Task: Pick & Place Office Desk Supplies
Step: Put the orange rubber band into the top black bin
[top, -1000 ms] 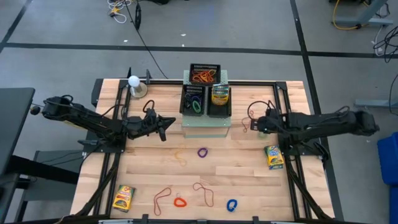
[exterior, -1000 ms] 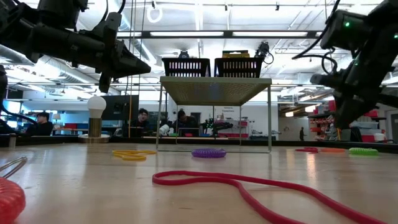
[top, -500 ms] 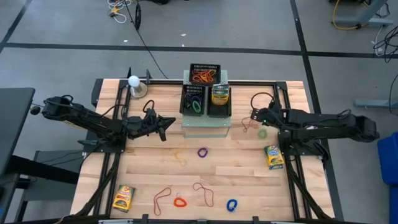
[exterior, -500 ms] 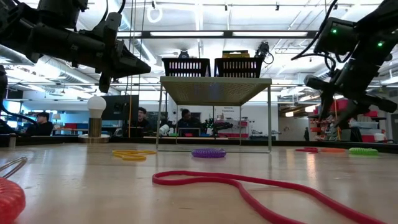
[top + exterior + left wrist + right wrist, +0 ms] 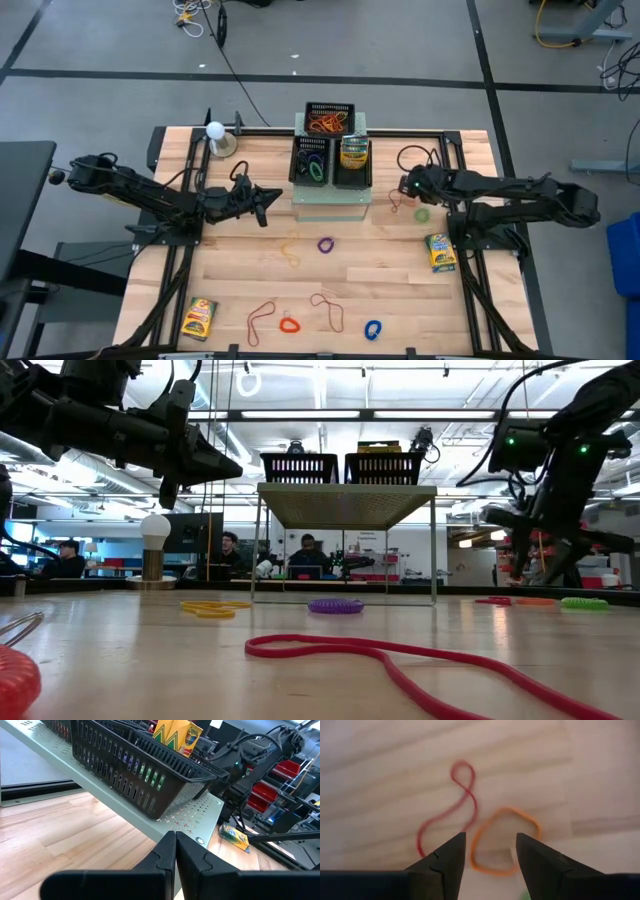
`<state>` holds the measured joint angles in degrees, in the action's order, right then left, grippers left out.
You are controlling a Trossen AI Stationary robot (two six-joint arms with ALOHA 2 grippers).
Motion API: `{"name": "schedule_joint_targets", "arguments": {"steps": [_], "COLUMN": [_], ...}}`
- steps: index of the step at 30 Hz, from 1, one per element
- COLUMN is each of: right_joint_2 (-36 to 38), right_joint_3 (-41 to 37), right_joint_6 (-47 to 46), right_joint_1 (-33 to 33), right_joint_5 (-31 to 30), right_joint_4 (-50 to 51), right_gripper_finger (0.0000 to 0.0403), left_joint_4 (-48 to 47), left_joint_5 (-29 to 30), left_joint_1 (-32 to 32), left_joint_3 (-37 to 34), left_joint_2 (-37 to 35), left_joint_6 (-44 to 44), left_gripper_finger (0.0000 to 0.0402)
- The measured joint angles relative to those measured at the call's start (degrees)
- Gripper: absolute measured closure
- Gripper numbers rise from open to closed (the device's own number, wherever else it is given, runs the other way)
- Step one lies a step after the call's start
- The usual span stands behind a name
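The right tool (image 5: 487, 851) hangs part open and empty just above an orange band (image 5: 504, 840) and a red band (image 5: 451, 810), which lie touching on the surface (image 5: 250, 270) right of the green box (image 5: 330, 205). The left tool (image 5: 175, 851) waits shut and empty left of that box.

table (image 5: 230, 250): wood | on it: crayon boxes (image 5: 199, 318), rubber bands (image 5: 262, 320), coloured loops (image 5: 326, 244), perforated box (image 5: 330, 205)
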<state>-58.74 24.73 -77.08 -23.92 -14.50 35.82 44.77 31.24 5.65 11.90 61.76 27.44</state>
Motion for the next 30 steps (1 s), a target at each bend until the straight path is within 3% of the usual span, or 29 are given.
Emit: {"name": "schedule_joint_targets", "arguments": {"steps": [10,25,30], "right_joint_2": [1.5,1.5,1.2], "right_joint_3": [0.0,0.0,0.0], "right_joint_6": [3.0,4.9,7.4], "right_joint_1": [0.3,0.1,0.0], "right_joint_5": [6.6,6.3,4.8], "right_joint_4": [1.5,0.4,-4.0], "right_gripper_finger": [0.0219,0.0218,0.0186], "left_joint_4": [0.0,0.0,0.0], "left_joint_5": [0.0,0.0,0.0], "left_joint_1": [0.0,0.0,0.0], "left_joint_3": [0.0,0.0,0.0], "left_joint_2": [0.0,0.0,0.0], "left_joint_6": [0.0,0.0,0.0], "left_gripper_finger": [0.0385,0.0385,0.0385]}}
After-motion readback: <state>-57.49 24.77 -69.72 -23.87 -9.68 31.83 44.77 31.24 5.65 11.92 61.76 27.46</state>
